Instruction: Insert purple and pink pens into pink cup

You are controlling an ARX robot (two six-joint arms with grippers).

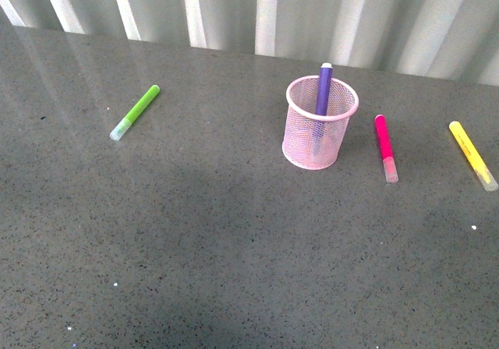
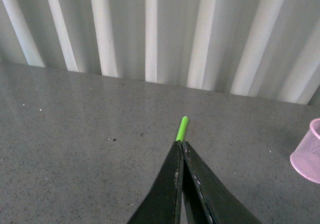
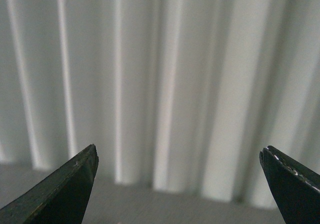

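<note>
The pink cup (image 1: 320, 123) stands upright on the grey table, right of the middle. The purple pen (image 1: 323, 89) stands inside it, its end above the rim. The pink pen (image 1: 385, 147) lies flat on the table just right of the cup, apart from it. Neither gripper shows in the front view. My left gripper (image 2: 181, 143) is shut and empty, raised over the table; the cup's edge (image 2: 309, 151) shows off to one side. My right gripper (image 3: 178, 154) is open and empty, facing the white corrugated wall.
A lime-green marker (image 1: 135, 112) lies at the left of the table; its end shows beyond the left fingertips (image 2: 182, 128). A yellow marker (image 1: 472, 155) lies at the far right. A white corrugated wall (image 1: 257, 14) bounds the table's far edge.
</note>
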